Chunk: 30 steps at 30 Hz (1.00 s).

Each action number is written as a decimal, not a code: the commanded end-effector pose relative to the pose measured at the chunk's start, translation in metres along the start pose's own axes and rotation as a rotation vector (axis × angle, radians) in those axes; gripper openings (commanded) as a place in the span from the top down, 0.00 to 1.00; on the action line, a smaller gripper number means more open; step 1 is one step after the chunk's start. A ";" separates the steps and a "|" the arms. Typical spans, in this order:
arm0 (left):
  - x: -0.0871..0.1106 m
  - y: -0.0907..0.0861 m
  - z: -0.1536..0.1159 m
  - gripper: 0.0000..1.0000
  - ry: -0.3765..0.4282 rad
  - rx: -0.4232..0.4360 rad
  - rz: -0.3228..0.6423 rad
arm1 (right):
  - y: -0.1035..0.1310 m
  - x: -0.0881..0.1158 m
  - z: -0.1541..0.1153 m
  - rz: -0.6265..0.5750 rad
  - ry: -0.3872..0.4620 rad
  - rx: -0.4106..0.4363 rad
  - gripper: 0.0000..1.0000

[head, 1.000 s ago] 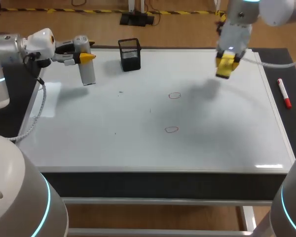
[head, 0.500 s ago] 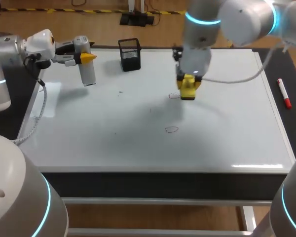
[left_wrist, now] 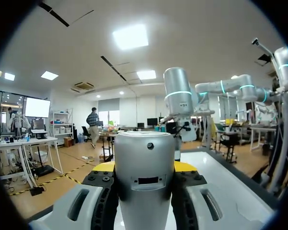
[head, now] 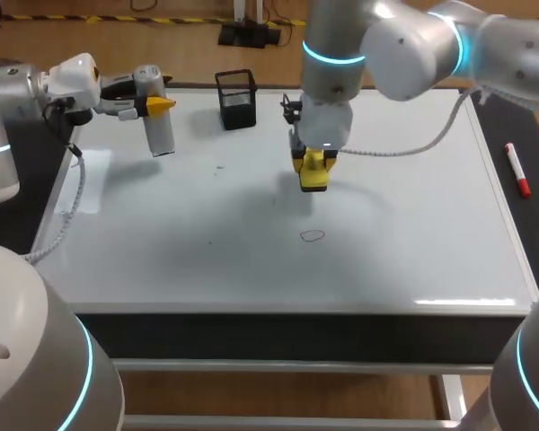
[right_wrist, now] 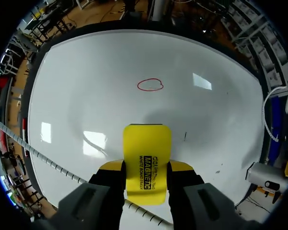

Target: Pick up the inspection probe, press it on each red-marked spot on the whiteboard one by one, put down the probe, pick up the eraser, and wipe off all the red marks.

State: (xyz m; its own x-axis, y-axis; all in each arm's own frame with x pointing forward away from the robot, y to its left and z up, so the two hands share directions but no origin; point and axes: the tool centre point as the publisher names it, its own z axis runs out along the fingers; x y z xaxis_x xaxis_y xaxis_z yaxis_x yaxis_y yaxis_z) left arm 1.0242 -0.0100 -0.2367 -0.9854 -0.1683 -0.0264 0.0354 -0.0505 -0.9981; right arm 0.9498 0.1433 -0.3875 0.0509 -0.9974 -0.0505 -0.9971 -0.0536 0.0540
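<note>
Here the wiping stage appears under way. The right gripper (head: 313, 160) is clenched on the yellow eraser (head: 313, 172), its 2 fingers clasping the block from opposite sides in the right wrist view, and it holds the block low over the middle of the whiteboard (head: 413, 224). Whether the block touches the surface cannot be told. Only 1 red ring (head: 313, 236) can be seen, drawn on the board ahead of the eraser and apart from it, so at least that mark remains to be wiped. Anything beneath the eraser is hidden. The probe-pressing stage is judged finished, since the eraser is in hand, yet the inspection probe (head: 160, 133) has not been put down. The left gripper (head: 148, 101) grasps this silver cylinder between its 2 fingers, upright, over the far left corner of the board. Its lower end hangs clear of the board. There is 1 container, a black mesh holder (head: 236, 99), which stands near the board's far edge between the 2 grippers; whether it holds anything cannot be made out. A red marker (head: 517, 171) lies outside it, on the dark strip beside the board's right edge.
</note>
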 end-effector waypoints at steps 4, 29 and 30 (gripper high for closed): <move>0.001 -0.002 0.000 1.00 -0.003 -0.001 0.001 | -0.015 -0.014 0.019 -0.014 0.019 -0.009 1.00; 0.001 -0.002 0.000 1.00 -0.003 -0.001 0.001 | -0.019 0.002 0.036 0.006 0.028 -0.039 1.00; 0.001 -0.002 0.000 1.00 -0.003 -0.001 0.001 | -0.020 0.004 0.037 0.011 0.030 -0.040 1.00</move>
State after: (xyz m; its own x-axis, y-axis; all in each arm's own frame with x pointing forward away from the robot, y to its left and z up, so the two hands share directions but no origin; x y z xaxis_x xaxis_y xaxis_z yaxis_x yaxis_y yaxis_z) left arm 1.0240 -0.0099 -0.2363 -0.9854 -0.1684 -0.0263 0.0351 -0.0497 -0.9981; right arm 0.9651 0.1446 -0.4268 0.0425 -0.9988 -0.0247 -0.9949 -0.0446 0.0906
